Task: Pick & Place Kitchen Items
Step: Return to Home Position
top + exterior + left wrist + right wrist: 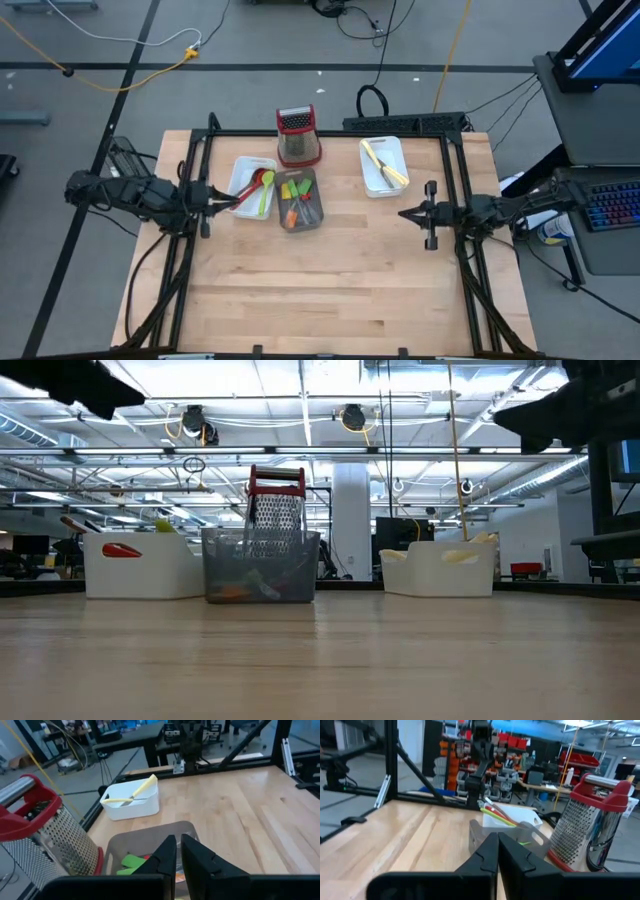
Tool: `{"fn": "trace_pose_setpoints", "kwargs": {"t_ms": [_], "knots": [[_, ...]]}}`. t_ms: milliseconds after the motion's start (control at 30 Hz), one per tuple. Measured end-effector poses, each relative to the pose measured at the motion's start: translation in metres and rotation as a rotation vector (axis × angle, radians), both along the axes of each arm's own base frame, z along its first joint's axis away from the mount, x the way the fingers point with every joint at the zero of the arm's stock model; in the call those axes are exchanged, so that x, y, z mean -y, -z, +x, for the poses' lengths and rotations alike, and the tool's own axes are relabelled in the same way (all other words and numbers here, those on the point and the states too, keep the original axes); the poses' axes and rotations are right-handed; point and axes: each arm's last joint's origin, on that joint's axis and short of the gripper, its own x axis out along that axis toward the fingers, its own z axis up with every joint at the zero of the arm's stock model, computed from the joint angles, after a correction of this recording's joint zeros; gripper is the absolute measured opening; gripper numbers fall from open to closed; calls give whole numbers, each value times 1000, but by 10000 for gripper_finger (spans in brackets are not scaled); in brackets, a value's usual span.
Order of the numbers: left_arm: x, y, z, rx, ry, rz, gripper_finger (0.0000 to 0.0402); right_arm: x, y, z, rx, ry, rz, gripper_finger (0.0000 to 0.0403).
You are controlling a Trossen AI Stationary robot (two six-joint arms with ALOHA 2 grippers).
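Mostly the counter [330,285] has open room across its front & middle, btwn the two arms; left tool [207,200] sits at the left edge w/ fingers pressed together on nothing; right tool [424,213] sits at the right edge, likewise pressed together, holding nothing. Red & green spoons [262,187] lie in the white tray [240,172] just beside the left tool; green, orange & red spatulas [298,200] lie in the grey bin [298,229] next to that tray, nearer the left tool than the right; yellow utensils [385,165] lie in the 2nd white tray [378,186] toward the back, near the right tool but apart; box grater [297,137] stands upright behind the bin.
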Motion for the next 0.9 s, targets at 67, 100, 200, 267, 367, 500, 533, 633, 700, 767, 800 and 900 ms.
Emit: {"fn": "trace_pose_setpoints", "kwargs": {"t_ms": [67,100,200,267,367,500,533,633,700,767,800,900], "knots": [[-1,7,-5,31,2,3,33,1,1,-3,24,-9,2,0],[-1,10,-6,53,2,2,33,1,1,-5,35,-12,-2,0],[-2,22,-9,111,3,-6,33,1,4,-8,59,-41,-9,0],[-3,29,-12,126,6,2,33,1,7,-10,60,-48,-13,0],[-4,38,-16,149,6,0,33,2,13,-13,47,-40,-16,0],[-5,44,-21,187,23,-7,33,2,17,-15,45,-42,10,0],[-4,45,-21,189,32,-5,33,3,18,-16,45,-42,11,0],[-3,46,-21,182,60,-7,33,3,22,-16,47,-42,10,0],[-3,46,-21,184,67,-12,33,3,22,-17,53,-42,11,0],[-3,46,-21,184,81,-16,33,3,22,-17,55,-42,16,0],[-3,46,-21,185,85,-15,33,3,23,-16,50,-43,23,0],[-3,46,-21,183,93,-15,33,3,23,-16,47,-44,35,0]]}}
